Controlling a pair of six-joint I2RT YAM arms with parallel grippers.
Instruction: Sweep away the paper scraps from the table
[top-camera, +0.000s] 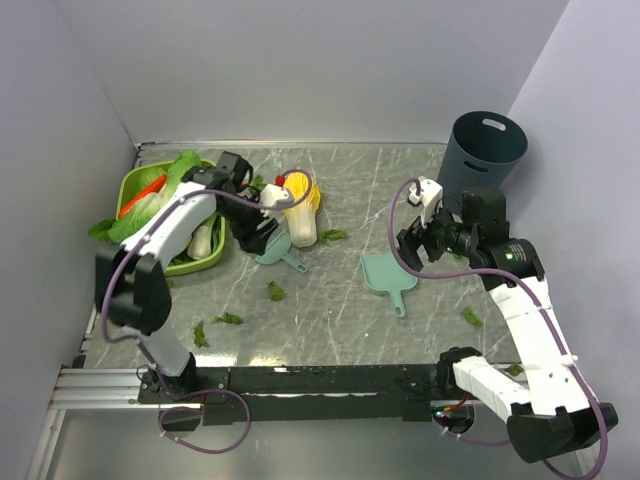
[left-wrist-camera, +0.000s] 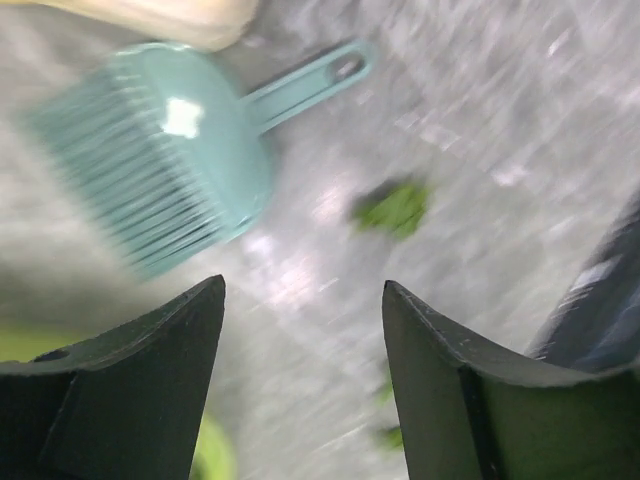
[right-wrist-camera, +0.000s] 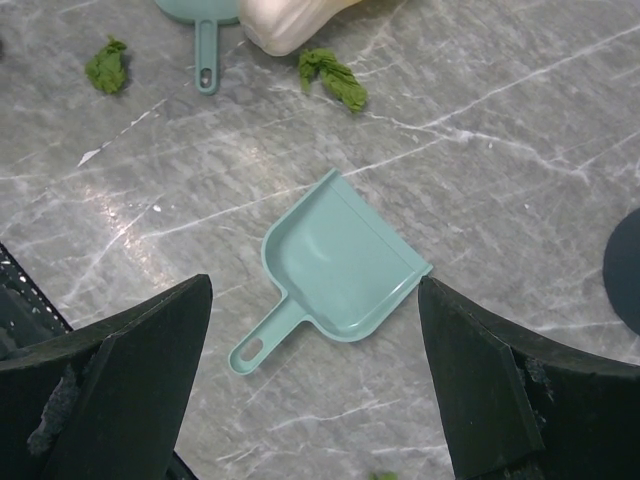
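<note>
Small dark-green paper scraps lie scattered on the marble table (top-camera: 340, 320): one (top-camera: 275, 291) mid-table, two (top-camera: 228, 319) near the front left, one (top-camera: 333, 236) by the cabbage half, one (top-camera: 471, 317) at the right. A teal brush (top-camera: 275, 250) lies by the left gripper (top-camera: 255, 228), which is open and empty just above it. The blurred left wrist view shows the brush (left-wrist-camera: 160, 160) and a scrap (left-wrist-camera: 395, 207) ahead of the open left gripper (left-wrist-camera: 303, 300). A teal dustpan (top-camera: 385, 275) lies under the open, empty right gripper (top-camera: 415, 245). The right wrist view shows the dustpan (right-wrist-camera: 340, 265) between that gripper's (right-wrist-camera: 315, 290) spread fingers.
A green basket (top-camera: 205, 262) of vegetables stands at the left. A yellow-topped cabbage half (top-camera: 300, 205) lies behind the brush. A dark grey bin (top-camera: 485, 150) stands at the back right. Lavender walls close the left, back and right sides.
</note>
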